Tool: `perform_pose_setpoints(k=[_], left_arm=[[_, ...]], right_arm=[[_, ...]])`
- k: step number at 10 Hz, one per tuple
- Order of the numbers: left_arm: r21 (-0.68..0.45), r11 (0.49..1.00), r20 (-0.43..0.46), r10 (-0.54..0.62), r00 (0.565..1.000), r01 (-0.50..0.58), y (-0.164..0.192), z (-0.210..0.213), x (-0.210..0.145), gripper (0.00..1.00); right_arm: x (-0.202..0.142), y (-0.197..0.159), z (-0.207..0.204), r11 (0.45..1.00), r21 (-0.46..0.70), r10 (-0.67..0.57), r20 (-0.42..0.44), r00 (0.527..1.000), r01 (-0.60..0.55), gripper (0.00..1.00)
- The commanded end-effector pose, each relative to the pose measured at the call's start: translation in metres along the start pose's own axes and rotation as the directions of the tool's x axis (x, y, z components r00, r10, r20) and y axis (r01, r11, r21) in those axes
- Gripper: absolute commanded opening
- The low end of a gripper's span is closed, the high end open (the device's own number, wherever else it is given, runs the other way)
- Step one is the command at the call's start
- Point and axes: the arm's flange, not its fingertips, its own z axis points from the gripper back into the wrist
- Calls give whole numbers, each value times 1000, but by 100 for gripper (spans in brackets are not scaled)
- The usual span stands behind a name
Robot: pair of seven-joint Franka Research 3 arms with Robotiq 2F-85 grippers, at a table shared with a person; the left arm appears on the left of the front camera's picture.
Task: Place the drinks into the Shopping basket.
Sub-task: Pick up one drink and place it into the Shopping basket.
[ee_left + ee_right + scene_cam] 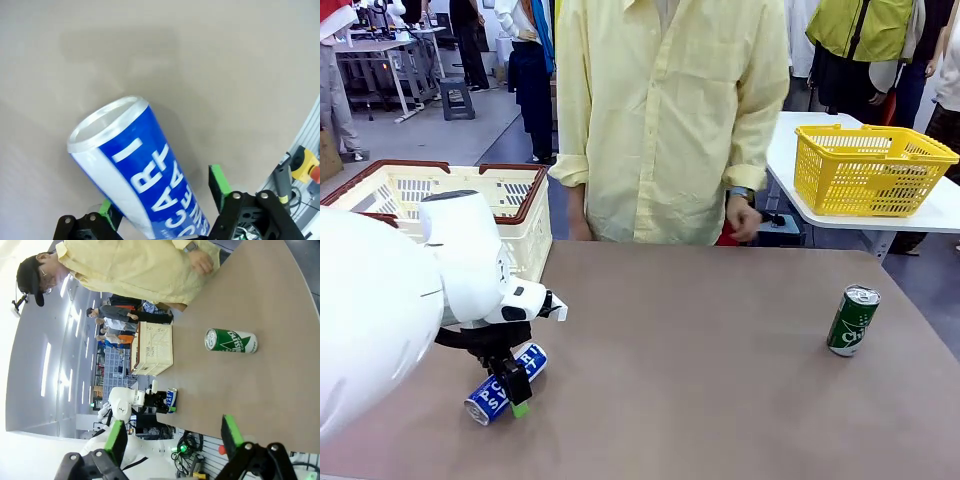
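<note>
Blue-and-white, the POCARI can (486,400) lies on its side at about 7 o'clock on the brown table (700,390), close to the robot's edge. The left gripper (162,195) is down over it, one finger on each side of the can's body. In the left wrist view the silver end points toward 10 o'clock and the lettered body runs down between the green pads (218,181). The pad at 5 o'clock stands just beside the can with a thin strip of table showing between them. The pad at 7 o'clock is partly hidden behind the can, so contact there is hard to judge. The jaws look part-open and astride the can rather than clamped on it. The cream basket (534,190) stands at 10 o'clock, beyond the left arm at the table's far corner. A green can (853,322) stands upright at 3 o'clock, near the right edge, well apart from both grippers. The right gripper (172,429) has its jaws spread wide and holds nothing. In its own view the green can sits far off, between 2 and 3 o'clock. A person (670,120) in a pale yellow shirt stands at 12 o'clock, one hand (745,216) at the table's far edge. A yellow basket (865,175) rests on a separate white table at 2 o'clock.
</note>
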Motion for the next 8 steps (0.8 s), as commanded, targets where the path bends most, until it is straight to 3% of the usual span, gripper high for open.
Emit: perform_pose_setpoints(k=[1,5,8], left_arm=[[-10,1000,12,0,1000,0,-4,-10,-18,0],[-33,997,74,75,994,-73,-8,13,-27,0],[-39,980,105,200,974,-197,-38,81,-79,0]], right_arm=[[2,1,-2,1000,8,4,16,1000,-4,100],[0,0,0,1000,0,0,0,1000,0,100],[4,4,-100,998,55,-5,-219,976,18,100]])
